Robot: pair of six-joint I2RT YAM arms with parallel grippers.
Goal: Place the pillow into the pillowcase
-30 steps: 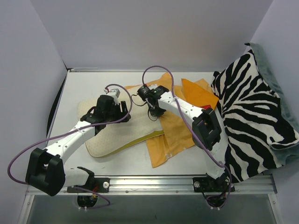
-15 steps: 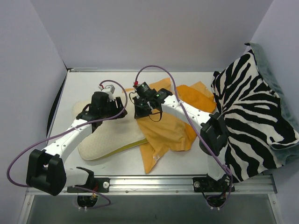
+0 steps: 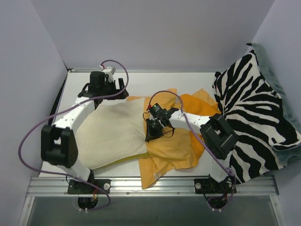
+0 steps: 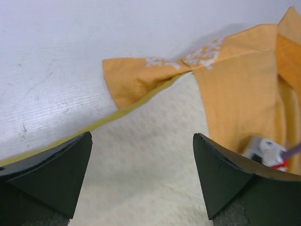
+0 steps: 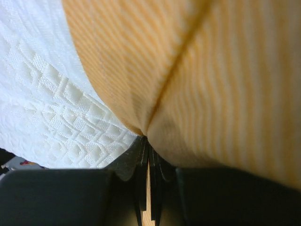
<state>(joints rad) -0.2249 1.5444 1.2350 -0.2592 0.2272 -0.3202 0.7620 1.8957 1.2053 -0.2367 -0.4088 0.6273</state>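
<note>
Pillow [image 3: 115, 134] shifted slightly left, edge now meeting pillowcase [image 3: 176, 146] | left pincer [image 4: 141, 174] apart, far-left | right pincer [image 5: 148, 150] clamped on pillowcase | insertion barely begun

Zebra-striped cushion [image 3: 256, 122] at the right edge of the white surface [image 3: 188, 80], propped tilted against the right wall. Grey-green fabric [image 3: 292, 151] shows behind and under it. Metal rail [image 3: 150, 184] runs along the near edge. Plain pale walls [image 3: 155, 33] on three sides.
</note>
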